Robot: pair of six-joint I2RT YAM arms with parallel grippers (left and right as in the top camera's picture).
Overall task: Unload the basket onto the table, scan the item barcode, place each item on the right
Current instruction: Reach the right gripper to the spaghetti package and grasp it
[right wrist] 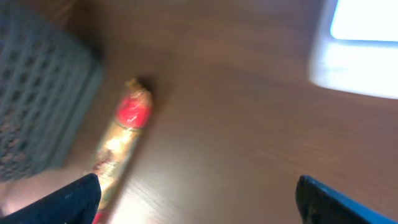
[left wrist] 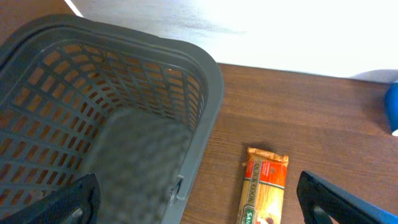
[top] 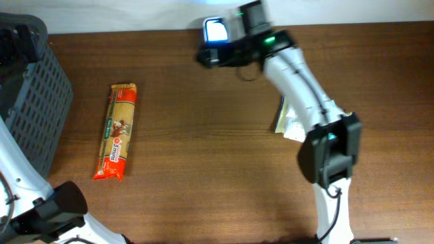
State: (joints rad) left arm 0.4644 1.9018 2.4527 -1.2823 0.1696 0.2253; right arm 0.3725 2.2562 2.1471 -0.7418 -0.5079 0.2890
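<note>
The pasta packet lies flat on the table, on the left side, near the grey basket but not touching it. No hand touches the packet. Its orange end points to the near edge of the table.

The right hand is wide open, with nothing between its fingers. The right arm reaches to the far edge of the table, where the scanner stands with its bright face lit. In the right wrist view, which is blurred, the packet lies beside the basket.

The left hand is also wide open and holds nothing; it hangs over the basket rim.

A pale flat thing lies partly hidden under the right arm.
</note>
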